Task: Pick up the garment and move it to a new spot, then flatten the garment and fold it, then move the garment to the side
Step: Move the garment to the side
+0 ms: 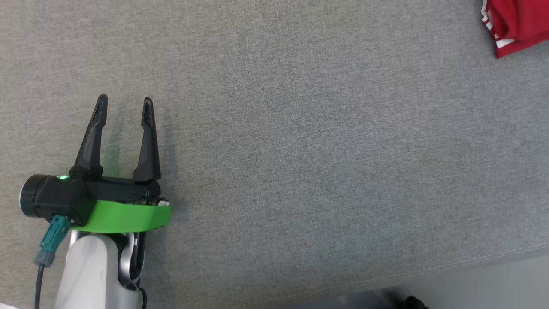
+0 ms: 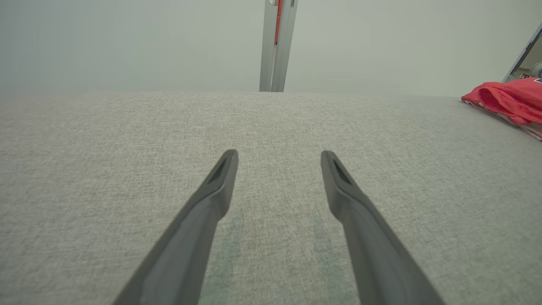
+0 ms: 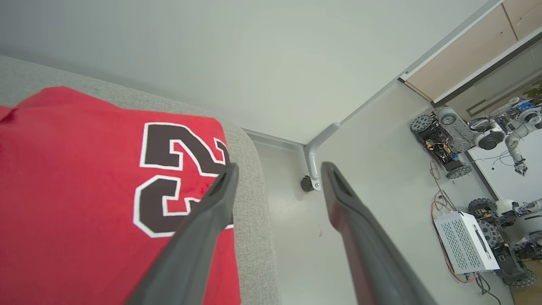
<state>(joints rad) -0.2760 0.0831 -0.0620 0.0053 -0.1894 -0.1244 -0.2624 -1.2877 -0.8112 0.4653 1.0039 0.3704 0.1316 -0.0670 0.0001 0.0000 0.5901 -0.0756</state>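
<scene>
Red garment (image 3: 76,190) lies flat at the right edge of the grey cushion (image 1: 300,150). Right gripper (image 3: 279,169) and left gripper (image 1: 125,101) are released, empty. If the right arm pulls away carelessly, 1 finger may drag the cloth off the edge.

Bright red garment (image 3: 76,190) with white trim and a black number (image 3: 178,178) outlined in white. Tabletop (image 1: 300,150) in light grey, finely woven fabric. Left claw (image 1: 125,99) black, with a vivid green band (image 1: 124,216), a teal plug (image 1: 53,234) and a glossy white forearm (image 1: 90,274). Right claw (image 3: 279,166) dark grey, over a pale grey floor (image 3: 372,148).
</scene>
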